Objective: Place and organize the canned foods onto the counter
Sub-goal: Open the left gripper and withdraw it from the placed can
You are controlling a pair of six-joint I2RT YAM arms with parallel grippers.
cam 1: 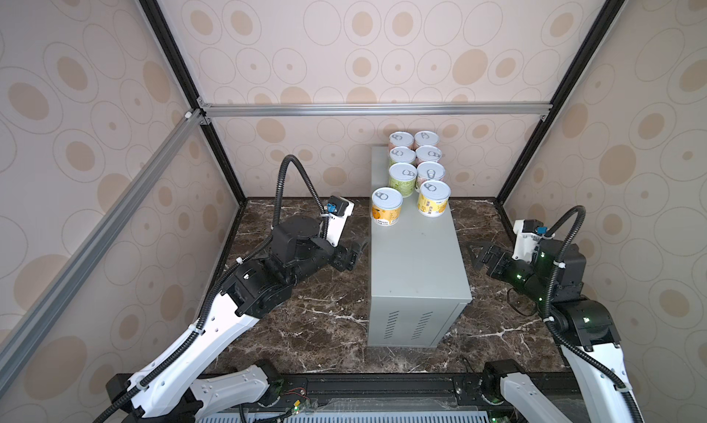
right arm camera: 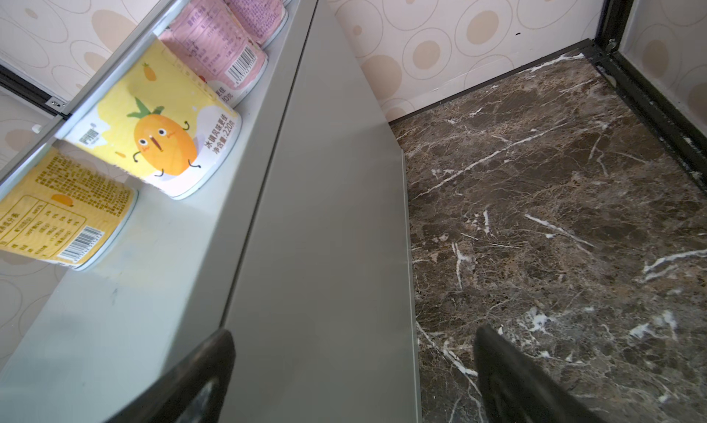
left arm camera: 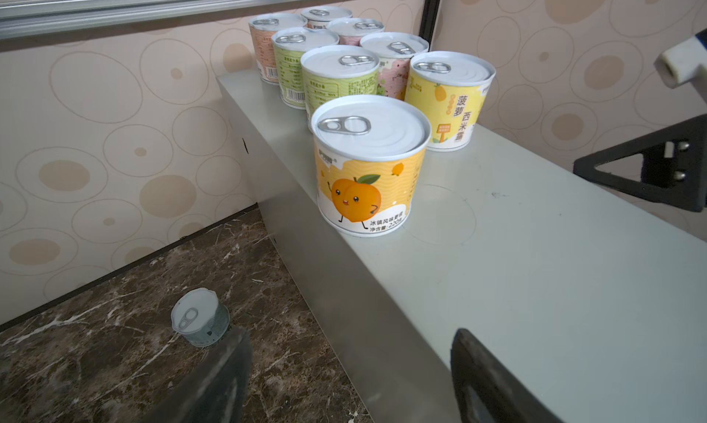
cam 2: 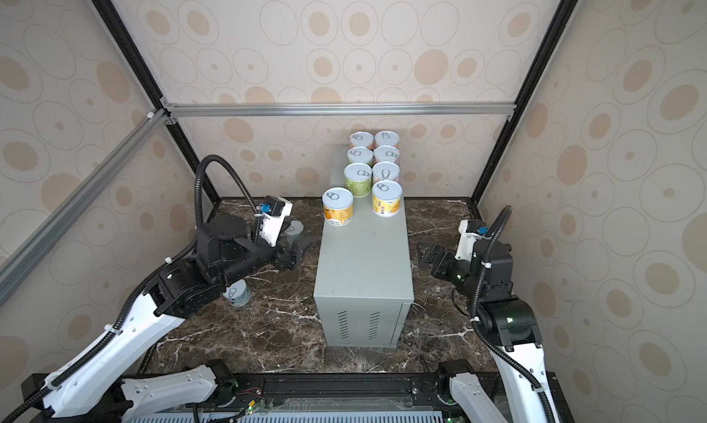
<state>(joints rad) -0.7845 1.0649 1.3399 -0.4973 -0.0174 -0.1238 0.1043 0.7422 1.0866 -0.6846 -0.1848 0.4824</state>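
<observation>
1. Eight silver-lidded, paper-labelled short cans [cam 1: 402, 178] stand paired on the tall light-grey metal counter [cam 1: 417, 272], upper middle in both top views; two pale cans [cam 2: 237, 293] wait on dark marble [cam 2: 267, 333] at its left.
2. My left claw [left arm camera: 348, 333] hangs released, empty; my right claw [right arm camera: 355, 330] gapes, empty.
3. Next, I judge: close the left claw around the orange peach can.
4. Readable: "菠萝西米露" on the yellow can [left arm camera: 449, 103]; "净含量:220g", orange peach can [left arm camera: 367, 172].

Ten cans [cam 2: 337, 207], one counter [cam 2: 363, 264], one left claw [cam 2: 302, 249], one right claw [cam 2: 422, 256].
</observation>
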